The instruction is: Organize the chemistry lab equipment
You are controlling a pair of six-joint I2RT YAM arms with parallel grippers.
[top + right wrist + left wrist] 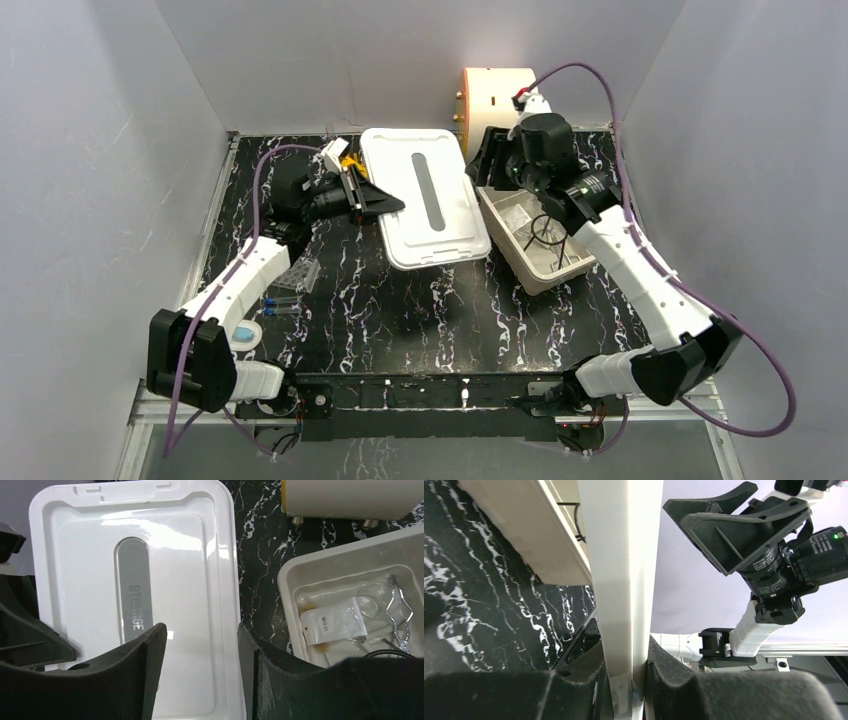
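Black marbled tabletop (400, 300): blue-capped vials (282, 305) lie outside the white rectangular tub (345, 555) (wire tongs (400, 605) inside); our left hand (624, 675) pinches the flat white lid (400, 180), right hand (200, 635) gapes empty; we judge this lid step wants a pass to the right hand next.

lid (425, 195) left of tub (540, 282), wire tongs (398, 611) in tub

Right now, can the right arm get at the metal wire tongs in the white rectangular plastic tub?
Probably yes. The right gripper is open and empty beside the tub, whose flat white lid is held up off to the side, leaving the tongs uncovered.
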